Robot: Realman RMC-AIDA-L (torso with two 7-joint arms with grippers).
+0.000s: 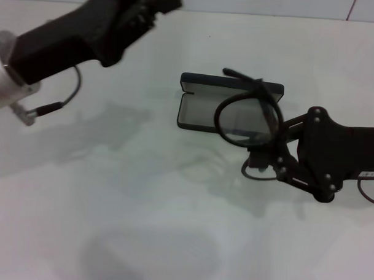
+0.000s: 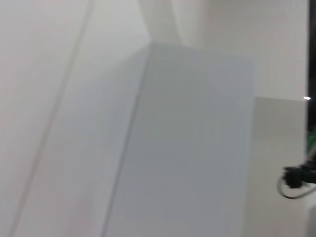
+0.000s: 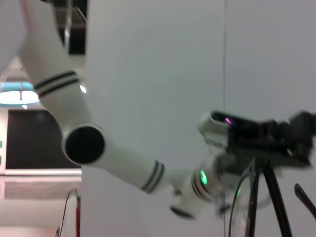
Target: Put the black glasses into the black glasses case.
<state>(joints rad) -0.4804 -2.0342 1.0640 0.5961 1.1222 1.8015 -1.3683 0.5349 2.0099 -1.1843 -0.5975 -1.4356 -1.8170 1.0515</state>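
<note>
The glasses (image 1: pixel 248 114) are up off the table, carried by the right gripper (image 1: pixel 264 154), and they hang over the right half of the case (image 1: pixel 203 110). One lens ring faces us and a temple arm sticks up and back over the far edge of the lid. So the pick-up looks done; what is left, as I judge it, is to lower them into the tray and let go.

The case lies open in the middle of the table (image 1: pixel 141 206), lid standing along the far side, grey-lined tray toward us. The left part of the tray holds nothing. The right part is hidden behind the lens, so I can't swear the frame isn't touching the lining there, though it seems to be above it.

The right gripper comes in from the right, well above the table and near the case's right end, its jaws pinching the glasses at the lower rim as far as I can make out.

The left gripper (image 1: pixel 161 1) is on the move high at the far left, well apart from the case; whether its jaws are spread or closed I cannot tell
</note>
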